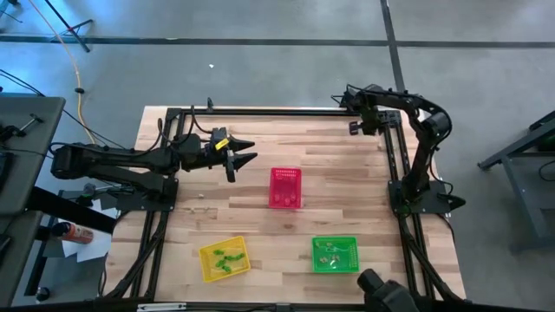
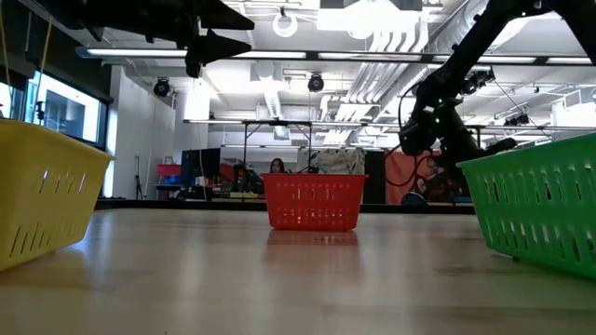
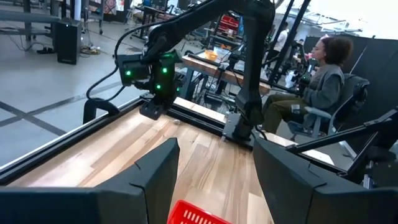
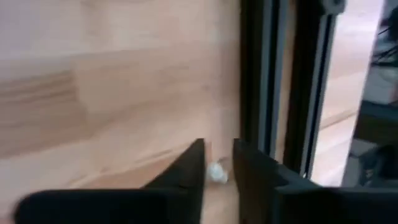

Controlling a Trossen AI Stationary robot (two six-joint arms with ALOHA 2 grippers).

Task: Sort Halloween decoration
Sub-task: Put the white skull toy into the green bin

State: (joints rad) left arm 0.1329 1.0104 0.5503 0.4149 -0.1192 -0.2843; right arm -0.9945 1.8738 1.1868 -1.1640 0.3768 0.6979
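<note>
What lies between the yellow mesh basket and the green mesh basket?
Only bare wooden tabletop lies between the yellow mesh basket and green mesh basket, per the high view.

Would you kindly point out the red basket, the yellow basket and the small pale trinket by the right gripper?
red basket (image 1: 286, 188), high view, on its mesh floor.
yellow basket (image 1: 224, 258), high view, on its floor among green trinkets.
pale trinket (image 4: 217, 173), right wrist view, on its rounded body.

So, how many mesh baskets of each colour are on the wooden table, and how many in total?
Yellow plastic mesh basket: 1
Green plastic mesh basket: 1
Pink-red plastic mesh basket: 1
Total: 3 baskets on the wooden table
</note>
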